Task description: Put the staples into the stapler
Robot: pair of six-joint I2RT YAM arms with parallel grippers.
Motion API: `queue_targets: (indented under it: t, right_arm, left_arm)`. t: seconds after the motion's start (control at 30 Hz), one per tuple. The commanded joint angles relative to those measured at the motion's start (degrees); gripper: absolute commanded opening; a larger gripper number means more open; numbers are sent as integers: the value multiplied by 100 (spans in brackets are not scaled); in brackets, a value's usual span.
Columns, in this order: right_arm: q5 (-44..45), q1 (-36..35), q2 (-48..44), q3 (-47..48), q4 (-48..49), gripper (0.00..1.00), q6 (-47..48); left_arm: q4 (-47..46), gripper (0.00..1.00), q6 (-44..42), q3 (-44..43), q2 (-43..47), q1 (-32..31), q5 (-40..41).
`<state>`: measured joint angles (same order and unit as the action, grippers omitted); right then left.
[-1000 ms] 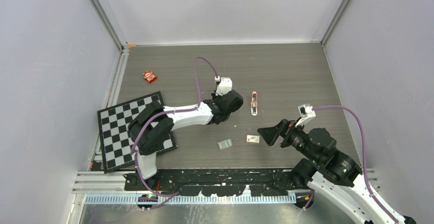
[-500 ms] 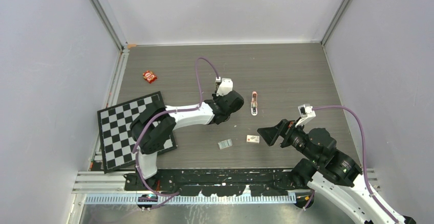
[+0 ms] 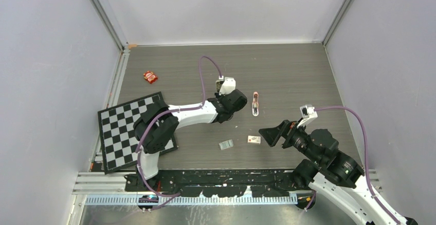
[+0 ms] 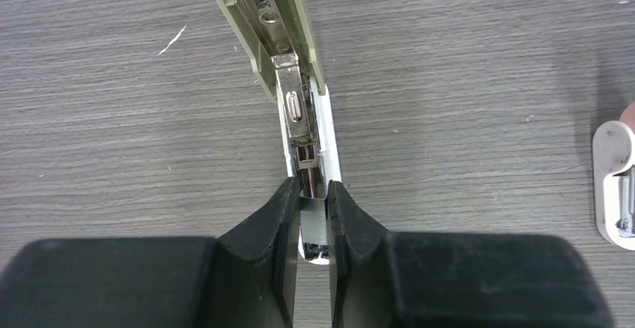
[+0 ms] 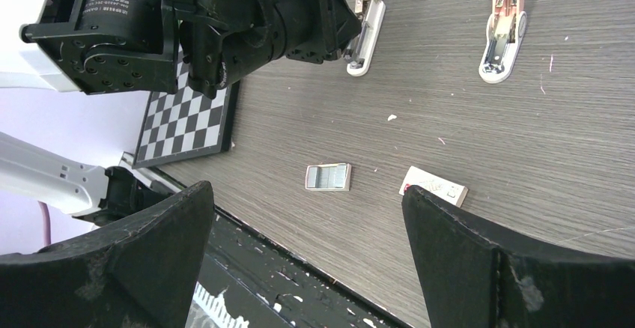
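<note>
I see my left end effector (image 4: 313, 190) nearly closed, pinching the staples (image 4: 313, 227) just over the open stapler's (image 4: 296, 118) near end. The right end effector (image 3: 265, 136), jaws wide and holding nothing, is well apart from the stapler.

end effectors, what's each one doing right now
Left end effector: closed on the staples, over the open stapler.
Right end effector: open, holding nothing.

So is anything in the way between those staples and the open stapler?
Nothing visible. The left gripper holds the staples directly over the stapler's open channel, its lid swung back. The pink stapler lies apart, off to one side.
</note>
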<state>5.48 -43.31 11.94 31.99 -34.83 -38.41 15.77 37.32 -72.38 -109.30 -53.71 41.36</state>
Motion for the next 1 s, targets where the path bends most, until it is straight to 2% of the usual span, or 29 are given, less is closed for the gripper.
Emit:
queue_targets:
  t: [0.0,0.97]
  right_arm:
    - [50,-4,-86,80,161,100,80]
    - [50,-9,-105,44,174,100,73]
  left_arm:
    - [181,5,148,-232,-46,19,218]
    - [431,5,253,-356,-221,-16,326]
